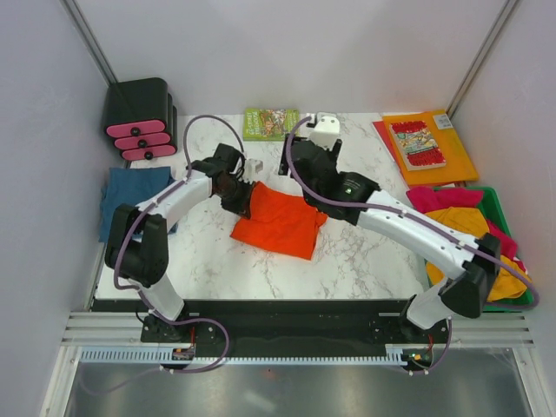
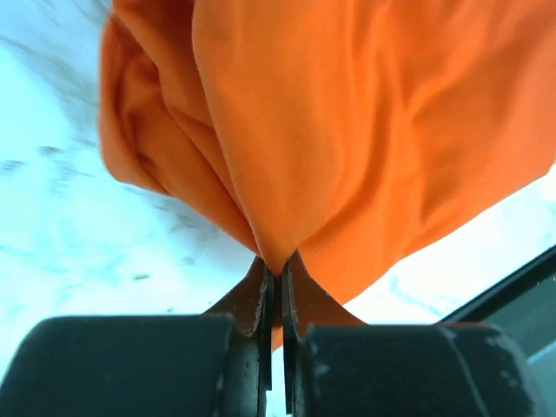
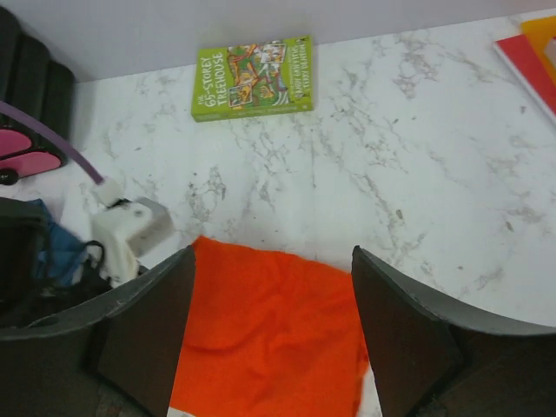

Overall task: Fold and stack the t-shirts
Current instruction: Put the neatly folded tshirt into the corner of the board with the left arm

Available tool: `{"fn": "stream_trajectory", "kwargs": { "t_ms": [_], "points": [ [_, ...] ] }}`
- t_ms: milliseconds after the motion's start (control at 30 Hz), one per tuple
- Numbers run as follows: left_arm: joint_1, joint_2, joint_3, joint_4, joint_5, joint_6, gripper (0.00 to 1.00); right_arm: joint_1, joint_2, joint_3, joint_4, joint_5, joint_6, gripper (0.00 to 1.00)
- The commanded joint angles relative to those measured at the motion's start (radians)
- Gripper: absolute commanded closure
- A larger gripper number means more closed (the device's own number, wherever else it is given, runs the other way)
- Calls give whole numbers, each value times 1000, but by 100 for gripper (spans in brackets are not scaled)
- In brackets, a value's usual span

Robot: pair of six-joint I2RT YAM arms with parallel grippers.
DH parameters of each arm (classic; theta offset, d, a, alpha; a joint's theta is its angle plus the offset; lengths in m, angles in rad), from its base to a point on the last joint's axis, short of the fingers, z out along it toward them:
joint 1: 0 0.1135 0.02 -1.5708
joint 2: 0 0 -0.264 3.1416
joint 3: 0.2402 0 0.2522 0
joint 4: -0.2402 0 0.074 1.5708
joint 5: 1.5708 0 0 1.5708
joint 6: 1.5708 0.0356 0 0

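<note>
A bright orange-red t-shirt (image 1: 280, 223) lies partly folded in the middle of the marble table (image 1: 347, 252). My left gripper (image 1: 241, 198) is shut on the shirt's left edge; in the left wrist view the orange cloth (image 2: 347, 130) bunches out from between the closed fingertips of the left gripper (image 2: 278, 265). My right gripper (image 1: 293, 172) hovers open above the shirt's far edge, apart from it. The right gripper (image 3: 271, 259) frames the flat orange cloth (image 3: 269, 339) between its spread fingers. A teal-blue t-shirt (image 1: 135, 195) lies at the left edge.
A green bin (image 1: 506, 201) at the right holds magenta (image 1: 443, 198) and mustard-yellow (image 1: 465, 224) shirts. An orange folder with a comic (image 1: 430, 143) lies at the back right, a green book (image 1: 270, 122) (image 3: 252, 76) at the back middle, a black-and-pink rack (image 1: 139, 122) at the back left.
</note>
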Motion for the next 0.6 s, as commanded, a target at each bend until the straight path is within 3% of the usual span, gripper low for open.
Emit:
{"fn": "stream_trajectory", "kwargs": {
  "t_ms": [0,567],
  "points": [
    [1,-124,128,11,-76,59,98,5,-63,-118,-90,110,19,20],
    [66,-168,325,-44,-298,125,98,10,-151,-266,-92,82,78,23]
  ]
}}
